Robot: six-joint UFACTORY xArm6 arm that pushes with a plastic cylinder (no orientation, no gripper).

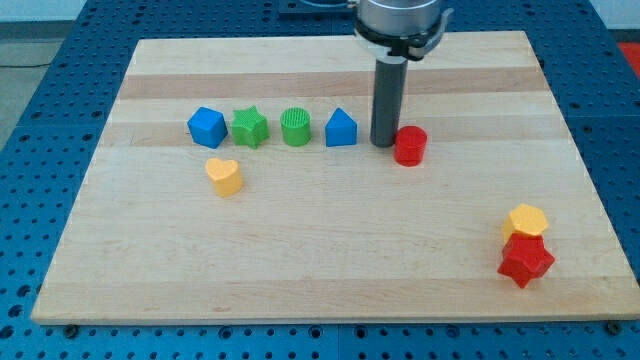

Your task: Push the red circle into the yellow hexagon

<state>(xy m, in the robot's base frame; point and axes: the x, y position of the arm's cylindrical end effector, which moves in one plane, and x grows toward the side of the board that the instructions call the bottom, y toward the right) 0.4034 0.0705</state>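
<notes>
The red circle (410, 146) is a short red cylinder standing right of the board's middle, in the upper half. My tip (384, 143) is at the circle's left side, touching it or nearly so. The yellow hexagon (526, 221) sits near the view's lower right, far from the circle, with a red star (526, 262) pressed against its bottom side.
A row lies left of my tip: a blue triangular block (341, 128), a green circle (296, 127), a green star (250, 128) and a blue cube (206, 126). A yellow heart (225, 175) lies below the row. The wooden board (320, 250) ends at blue perforated table edges.
</notes>
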